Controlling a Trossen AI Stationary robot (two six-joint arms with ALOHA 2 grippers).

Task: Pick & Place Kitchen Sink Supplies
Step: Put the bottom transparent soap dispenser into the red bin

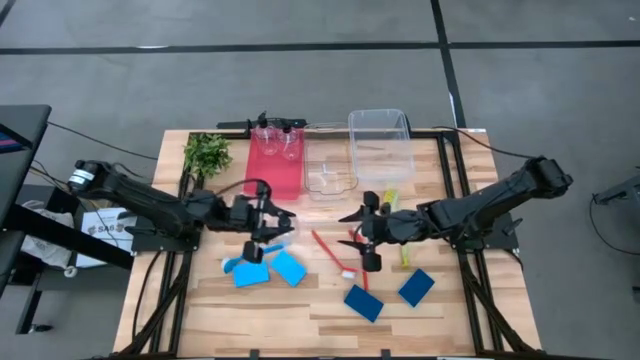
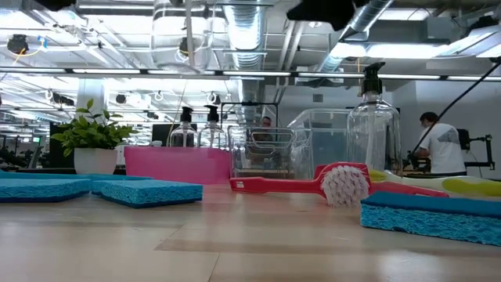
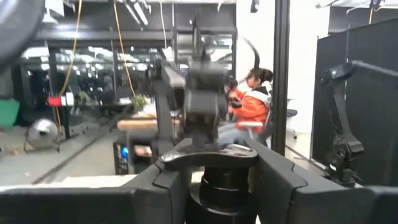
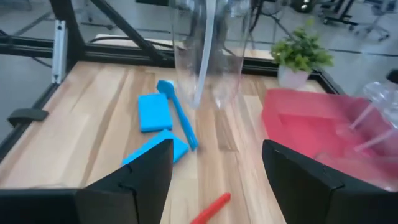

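Carrying the clear pump bottle, pinched at its black top by the left gripper above the light-blue sponges, probably means keeping it upright and clearing the pink bin wall, while the right gripper waits spread and empty beside the red brush.

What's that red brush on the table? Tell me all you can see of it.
The red brush has a slim, plastic-looking red handle and a round head of white bristles. It lies flat on the wooden table, near the middle, slanting with its head toward the front edge. Nothing grips it; only the table seems to touch it.
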